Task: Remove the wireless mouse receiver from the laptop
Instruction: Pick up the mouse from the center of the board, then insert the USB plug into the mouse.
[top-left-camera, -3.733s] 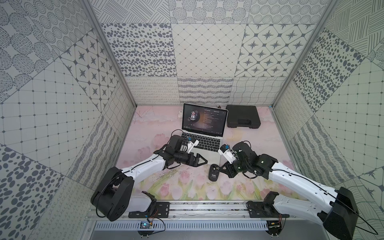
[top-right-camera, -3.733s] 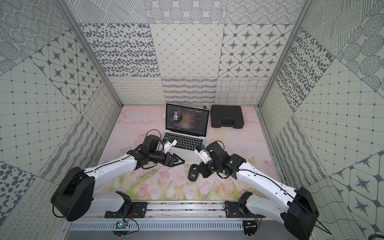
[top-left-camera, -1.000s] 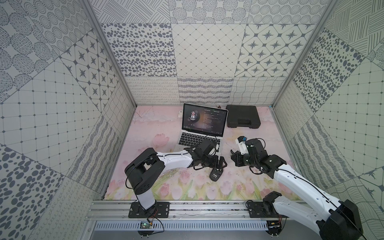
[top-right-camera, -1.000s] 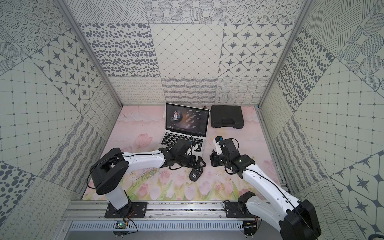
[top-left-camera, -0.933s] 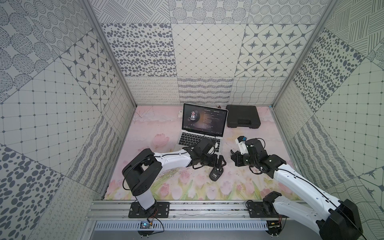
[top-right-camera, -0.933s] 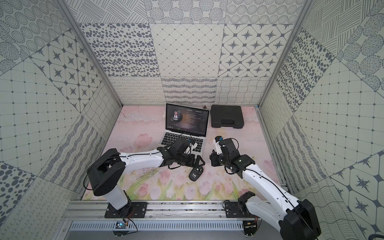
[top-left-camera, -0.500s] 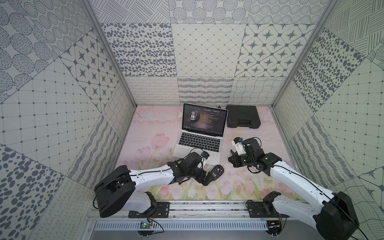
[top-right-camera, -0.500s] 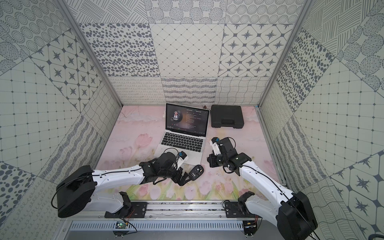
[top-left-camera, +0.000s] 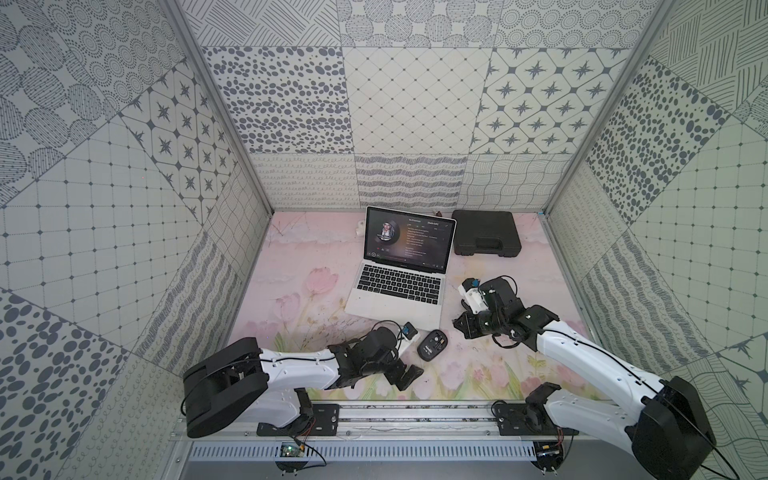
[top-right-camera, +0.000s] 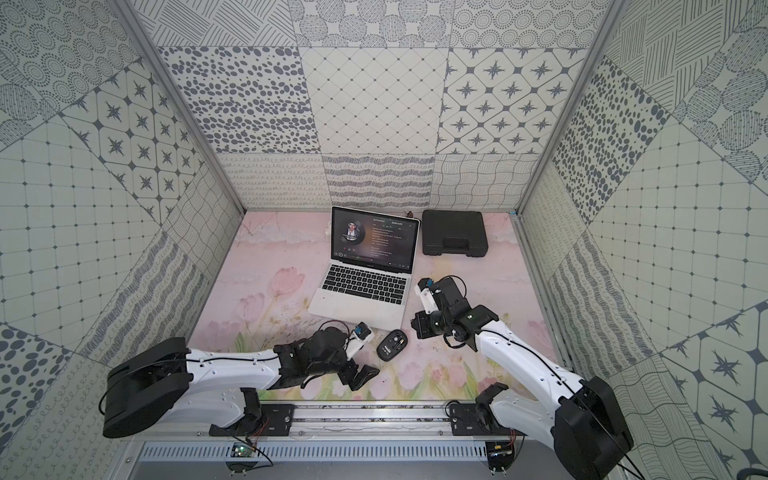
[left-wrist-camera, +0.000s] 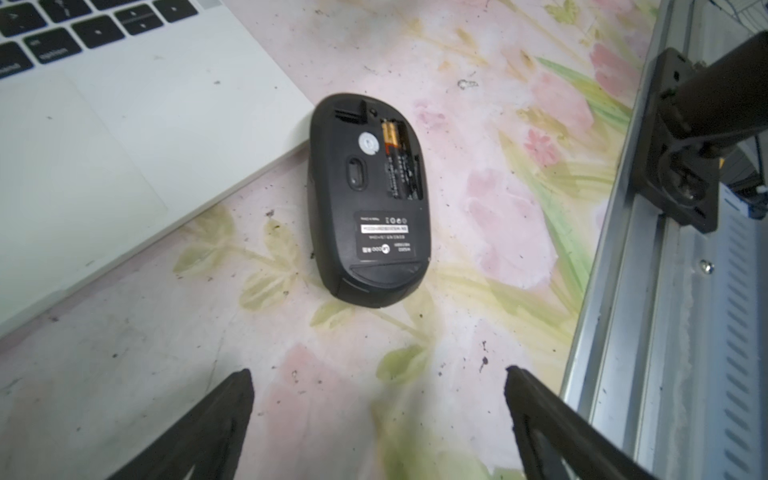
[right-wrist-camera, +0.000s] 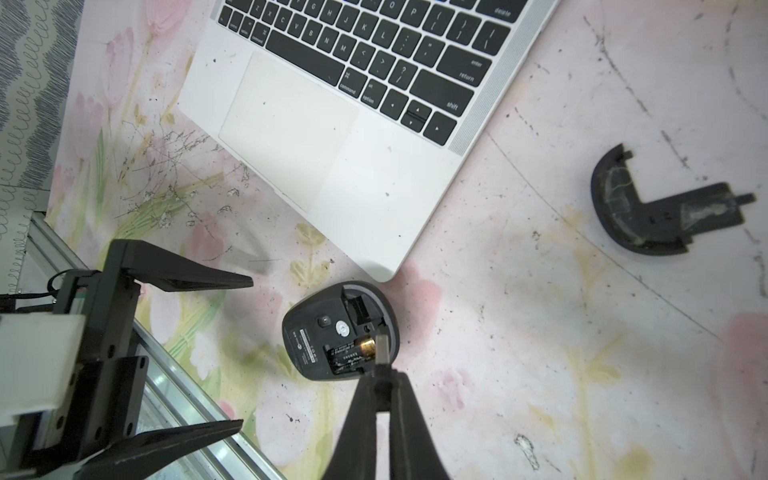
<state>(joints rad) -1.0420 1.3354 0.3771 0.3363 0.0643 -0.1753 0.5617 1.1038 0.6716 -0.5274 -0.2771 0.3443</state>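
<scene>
— Top view?
— My right gripper (top-left-camera: 460, 327) hangs beside the laptop (top-left-camera: 399, 291); I can't tell its grip there.
— Left wrist?
— My left gripper (left-wrist-camera: 378, 372) gapes, empty, near the upturned mouse (left-wrist-camera: 370, 199).
— Right wrist?
— Right gripper clenched on the wireless mouse receiver (right-wrist-camera: 381, 348), lengthwise along my fingers, plug pointing at the mouse.

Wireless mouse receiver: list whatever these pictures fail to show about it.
- Right wrist view: fingers of the right gripper cover the black body of the wireless mouse receiver; only its metal plug shows.
- Both top views: it is too small to see, tucked in that gripper.
- Ports of the laptop: its sides are too thin to make out in any view.
</scene>
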